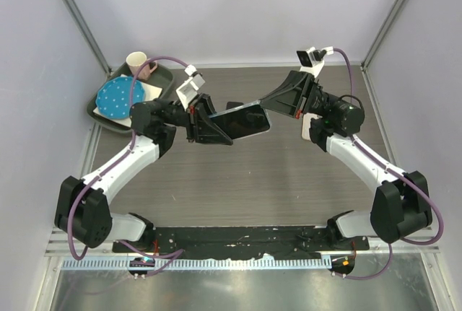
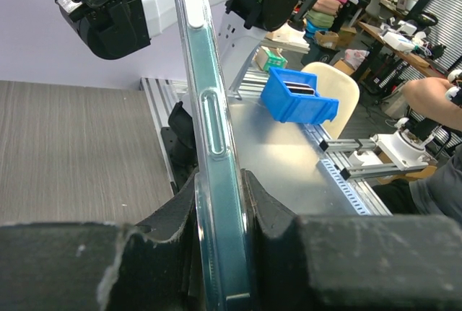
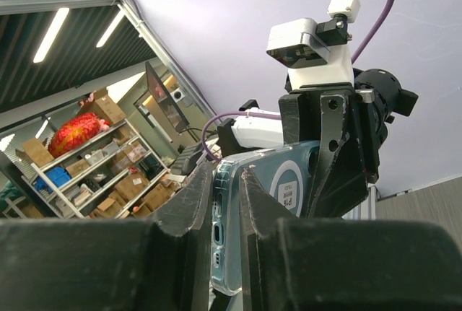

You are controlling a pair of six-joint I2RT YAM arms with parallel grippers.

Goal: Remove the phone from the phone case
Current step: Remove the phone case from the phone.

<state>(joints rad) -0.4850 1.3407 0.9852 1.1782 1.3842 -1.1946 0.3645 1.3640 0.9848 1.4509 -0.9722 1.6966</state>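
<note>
A dark teal phone (image 1: 242, 120) in a clear phone case (image 3: 289, 181) hangs above the middle of the table, screen tilted toward the front, held at both ends. My left gripper (image 1: 211, 128) is shut on its left end. In the left wrist view the case's long edge (image 2: 209, 123) with its side buttons runs up from between the left gripper's (image 2: 220, 195) black pads. My right gripper (image 1: 280, 102) is shut on the other end. The right wrist view shows the port end (image 3: 226, 235) clamped between the right gripper's (image 3: 227, 185) fingers. The case still wraps the phone.
A dark tray (image 1: 98, 110) at the back left holds a blue dotted plate (image 1: 120, 97), a cup (image 1: 136, 60) and a pink item. A white object (image 1: 308, 125) lies under the right arm. A blue bin (image 2: 297, 94) sits beyond the table's near rail.
</note>
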